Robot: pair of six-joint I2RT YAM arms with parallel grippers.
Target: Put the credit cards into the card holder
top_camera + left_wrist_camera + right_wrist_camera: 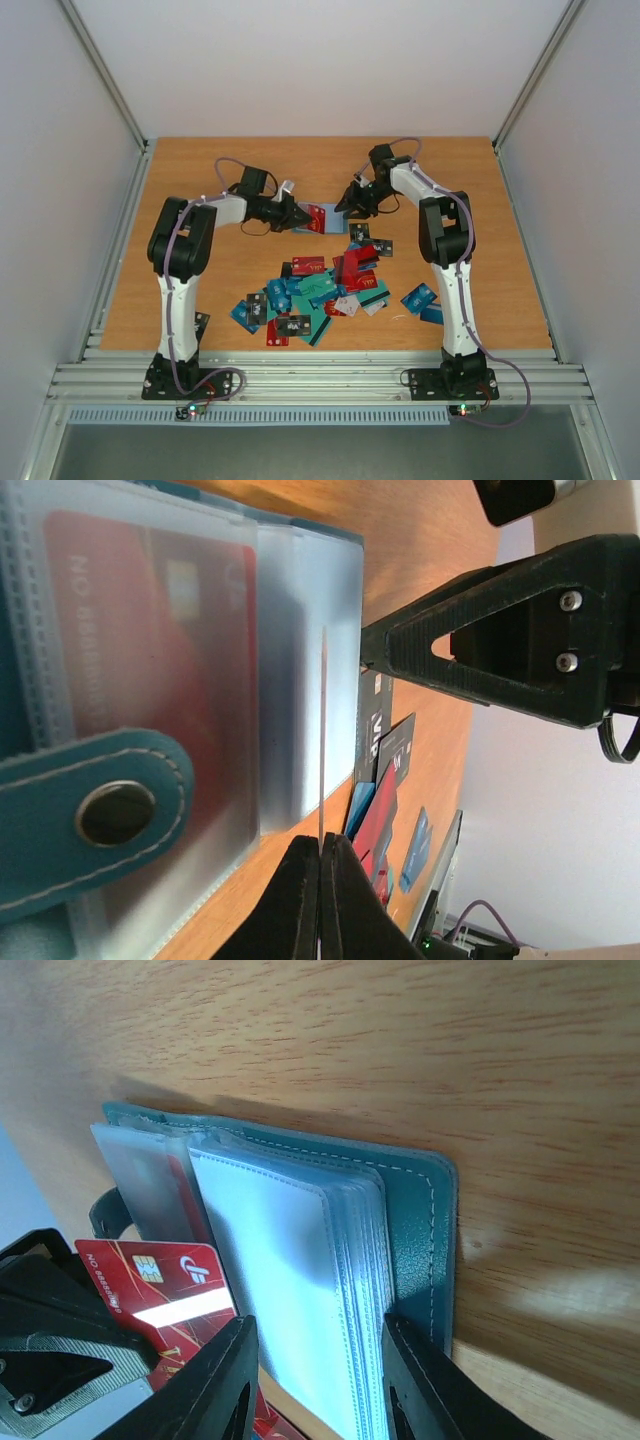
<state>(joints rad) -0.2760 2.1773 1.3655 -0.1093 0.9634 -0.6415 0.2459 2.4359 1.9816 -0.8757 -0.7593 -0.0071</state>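
Note:
The teal card holder (418,1222) lies open on the table at the back centre (330,211), its clear sleeves (290,1280) fanned out. One sleeve has a red card (130,650) in it, beside the teal snap strap (110,810). My left gripper (322,852) is shut on a red credit card (160,1280), seen edge-on (322,730) in the left wrist view, held at the sleeves' edge. My right gripper (318,1380) is open, its fingers astride the sleeve stack. In the top view the left gripper (303,216) and right gripper (347,208) meet over the holder.
A pile of red, teal, blue and black credit cards (320,285) lies in the middle of the table. Two blue cards (422,298) lie to its right and black cards (383,246) just behind it. The right gripper's black finger (500,650) is close to the left gripper's card.

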